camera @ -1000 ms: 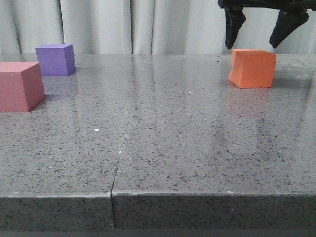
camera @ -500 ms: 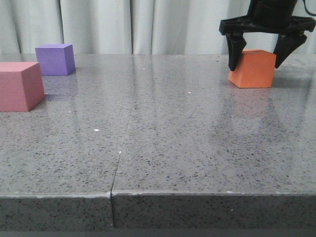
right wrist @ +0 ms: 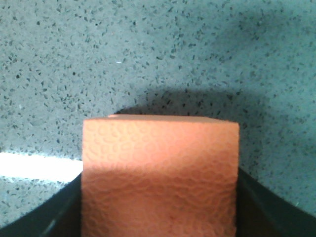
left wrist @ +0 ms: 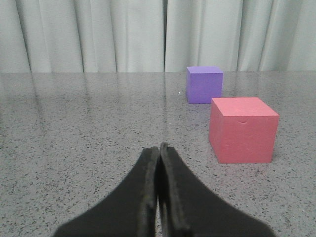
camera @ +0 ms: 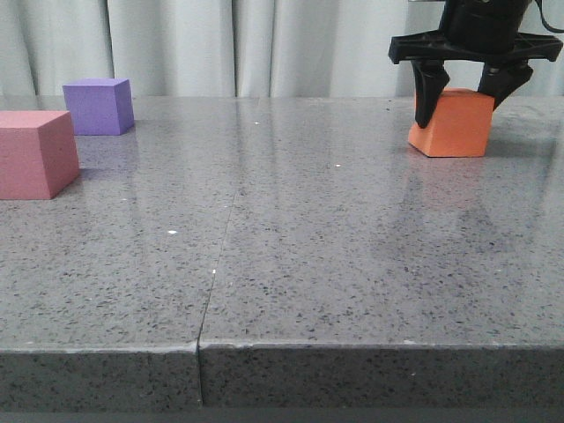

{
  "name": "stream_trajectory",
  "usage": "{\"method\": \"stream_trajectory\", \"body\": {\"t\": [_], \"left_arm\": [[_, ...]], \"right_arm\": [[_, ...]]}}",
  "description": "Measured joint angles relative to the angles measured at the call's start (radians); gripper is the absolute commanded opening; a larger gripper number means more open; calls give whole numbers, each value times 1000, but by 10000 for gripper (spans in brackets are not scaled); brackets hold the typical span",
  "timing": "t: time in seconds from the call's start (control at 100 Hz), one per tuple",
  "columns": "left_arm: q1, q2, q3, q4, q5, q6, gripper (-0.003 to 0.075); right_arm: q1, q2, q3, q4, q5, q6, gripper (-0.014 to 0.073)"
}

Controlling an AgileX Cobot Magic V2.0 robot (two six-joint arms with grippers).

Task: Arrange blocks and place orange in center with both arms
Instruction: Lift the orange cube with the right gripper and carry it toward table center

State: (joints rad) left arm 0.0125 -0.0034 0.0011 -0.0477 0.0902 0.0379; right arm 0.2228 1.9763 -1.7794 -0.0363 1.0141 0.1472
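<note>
orange cube [camera: 454, 123]: sits on the bench [camera: 291, 264] at the far right, near the back edge; base flat on the top.
orientation: it's a cube, so no long axis to speak of. Turned a bit in the front view, one vertical corner edge facing the cam w/ a narrow left face and a wide right face showing.
my right pincer [camera: 463, 92]: down over the orange cube, one finger [camera: 426, 95] against its left side, the other at its upper right corner. In the right wrist view the cube [right wrist: 159, 175] fills the gap, w/ dark finger edges tight on both sides. I'm gripping it, cube still on the bench.
my left pincer [left wrist: 159, 195]: clenched, fingers pressed flat together w/ nothing between, low over the bench on the left side.
pink cube [camera: 35, 154]: at the left edge, upright; in the left wrist view [left wrist: 242, 129] square-on to the cam.
purple cube [camera: 99, 106]: far left, behind the pink one twd the back edge, apart from it; also [left wrist: 204, 84].
hidden / cut off: pink cube's left part cropped by the front view. Right arm above the bar out of frame. Orange cube's near part cut off in the right wrist view; can't make out a dent. Left pincer not seen in front view.
</note>
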Motion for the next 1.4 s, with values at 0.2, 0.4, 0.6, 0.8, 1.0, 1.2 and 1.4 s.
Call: {"method": "stream_trajectory", "body": {"t": [0.2,0.4,0.6,0.8,1.0,1.2,1.4], "left_arm": [[0,0,0,0,0,0,-20],[0,0,0,0,0,0,-20],[0,0,0,0,0,0,-20],[0,0,0,0,0,0,-20],[0,0,0,0,0,0,-20],[0,0,0,0,0,0,-20],[0,0,0,0,0,0,-20]], "right_arm": [[13,-18,-40,97,78,0,255],[106,-24,-141,109,136,56,255],[225,-12,-175,105,135,151,255],[291,16,-178,101,91,211,255],[305,53,-178,101,62,213,255],[305,88,-178,101,62,216,261],[305,91,-178,101,66,216,517]]}}
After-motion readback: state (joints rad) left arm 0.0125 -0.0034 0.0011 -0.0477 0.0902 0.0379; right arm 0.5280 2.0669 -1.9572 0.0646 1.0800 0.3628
